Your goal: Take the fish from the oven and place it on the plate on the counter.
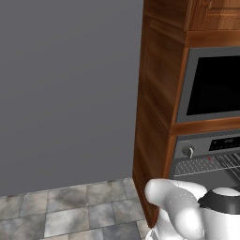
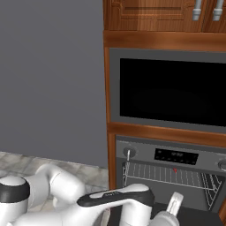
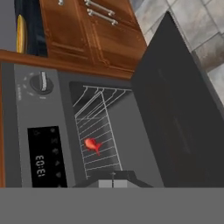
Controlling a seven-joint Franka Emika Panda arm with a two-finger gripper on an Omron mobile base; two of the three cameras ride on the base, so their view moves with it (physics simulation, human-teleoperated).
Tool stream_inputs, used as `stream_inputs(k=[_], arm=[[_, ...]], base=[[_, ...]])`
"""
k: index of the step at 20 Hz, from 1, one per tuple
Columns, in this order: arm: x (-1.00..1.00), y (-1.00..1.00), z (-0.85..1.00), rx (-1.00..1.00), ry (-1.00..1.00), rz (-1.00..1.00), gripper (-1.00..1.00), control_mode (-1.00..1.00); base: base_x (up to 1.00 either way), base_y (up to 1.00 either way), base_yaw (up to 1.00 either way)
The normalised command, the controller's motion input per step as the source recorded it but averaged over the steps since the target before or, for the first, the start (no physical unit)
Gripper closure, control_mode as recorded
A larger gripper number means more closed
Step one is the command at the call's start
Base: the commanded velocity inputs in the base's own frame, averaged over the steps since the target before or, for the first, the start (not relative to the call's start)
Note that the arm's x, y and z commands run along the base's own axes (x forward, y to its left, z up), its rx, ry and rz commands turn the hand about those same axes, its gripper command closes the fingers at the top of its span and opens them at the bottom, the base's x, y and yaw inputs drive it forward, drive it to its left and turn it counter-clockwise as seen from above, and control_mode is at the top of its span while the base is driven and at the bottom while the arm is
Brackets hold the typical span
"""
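The oven [image 3: 109, 131] door is down and the claw is shut tight, so open it wide, then reach slowly in for the little fish [image 3: 92, 145] on the rack.

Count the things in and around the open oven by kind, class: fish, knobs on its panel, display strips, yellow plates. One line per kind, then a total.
Fish: 1, on the wire rack
Knobs: 2, left knob and right knob
Display strip: 1
Yellow plate: 1, seen edge-on in the hand view
Total: 5
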Motion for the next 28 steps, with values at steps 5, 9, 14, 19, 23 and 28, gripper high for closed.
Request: stream_inputs(k=[5, 9, 14, 19, 23, 28], arm=[[0.52, 0.00, 0.00, 0.00, 0.00, 0.03, 1.00, -1.00], [0.08, 0.00, 0.00, 0.04, 0.00, 0.12, 1.00, -1.00], [0.12, 0.00, 0.00, 0.04, 0.00, 0.17, 1.00, -1.00], [0.29, 0.00, -0.07, 0.03, -0.01, 0.21, 1.00, -1.00], [0.28, 0.18, -0.30, 0.00, -0.11, 0.19, -1.00, -1.00], [0.09, 0.10, -0.33, 0.01, -0.19, 0.14, -1.00, -1.00]], base=[[0.00, 0.00, 0.00], [0.00, 0.00, 0.00], [0.00, 0.00, 0.00], [0.00, 0.00, 0.00], [0.00, 0.00, 0.00], [0.00, 0.00, 0.00]])
